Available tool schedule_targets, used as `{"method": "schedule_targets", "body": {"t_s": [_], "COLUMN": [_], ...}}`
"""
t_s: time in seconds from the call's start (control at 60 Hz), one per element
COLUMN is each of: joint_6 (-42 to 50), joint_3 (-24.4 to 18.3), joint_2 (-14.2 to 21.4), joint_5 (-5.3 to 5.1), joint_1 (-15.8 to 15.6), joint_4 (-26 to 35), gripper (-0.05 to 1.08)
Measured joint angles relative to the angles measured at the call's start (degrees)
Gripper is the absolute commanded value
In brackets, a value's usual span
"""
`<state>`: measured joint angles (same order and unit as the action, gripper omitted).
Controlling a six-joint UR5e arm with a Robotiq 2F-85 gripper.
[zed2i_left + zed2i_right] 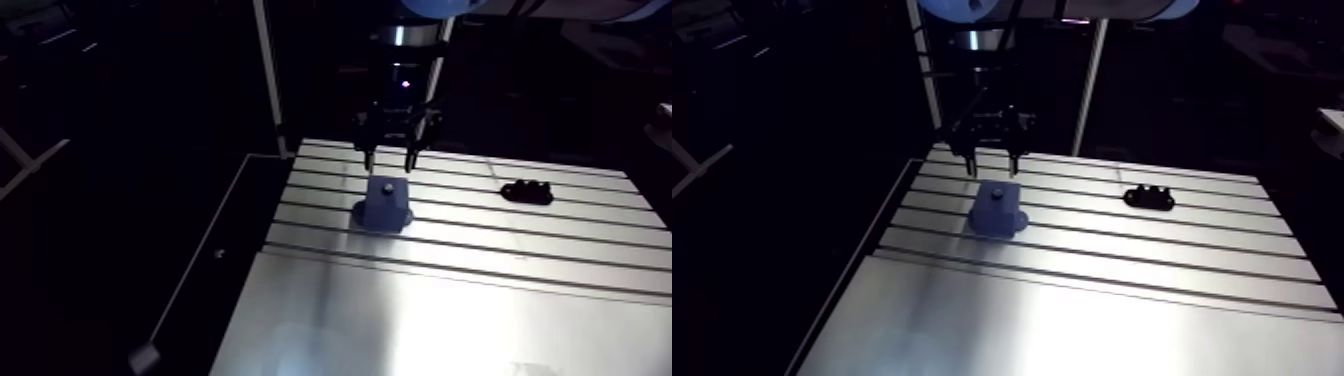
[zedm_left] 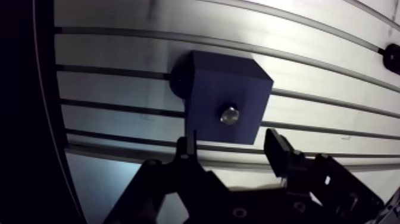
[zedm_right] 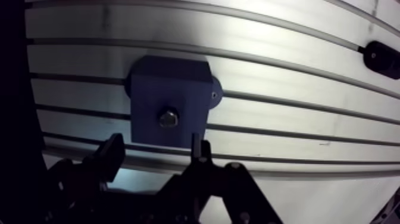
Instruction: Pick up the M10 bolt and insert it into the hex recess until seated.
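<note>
blue block (image 2: 229, 83): sits on the slotted table (image 1: 450, 320), across its grooves, with a rounded dark foot showing at one side.
M10 bolt (image 2: 229, 114): stands in the top face of the blue block, only its shiny end showing (a small bright spot in the arm view too).
seating: the bolt seems sunk well into the block, though the dim light leaves its depth unclear.
gripper (image 1: 390, 165): hangs just above the block, fingers spread wide, holding nothing, touching neither bolt nor block.
black part (image 1: 527, 191): lies flat on the table, well apart from the block.
</note>
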<state>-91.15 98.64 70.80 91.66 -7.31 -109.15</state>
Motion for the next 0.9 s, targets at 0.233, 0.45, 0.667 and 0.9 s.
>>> {"method": "schedule_targets", "body": {"t_s": [0.233,0.45,0.667,0.9], "joint_6": [0.00,-1.04,-2.59,-3.69], "joint_3": [1.34,2.14,2.79,3.12], "joint_2": [-0.05,-0.17,-0.46,-0.80], "joint_5": [0.02,-0.12,-0.19,-0.41], "joint_1": [-0.15,-0.23,-0.11,0.01], "joint_4": [-1.27,-2.58,-4.04,-4.46], "gripper": [0.44,0.46,0.46,0.49]}}
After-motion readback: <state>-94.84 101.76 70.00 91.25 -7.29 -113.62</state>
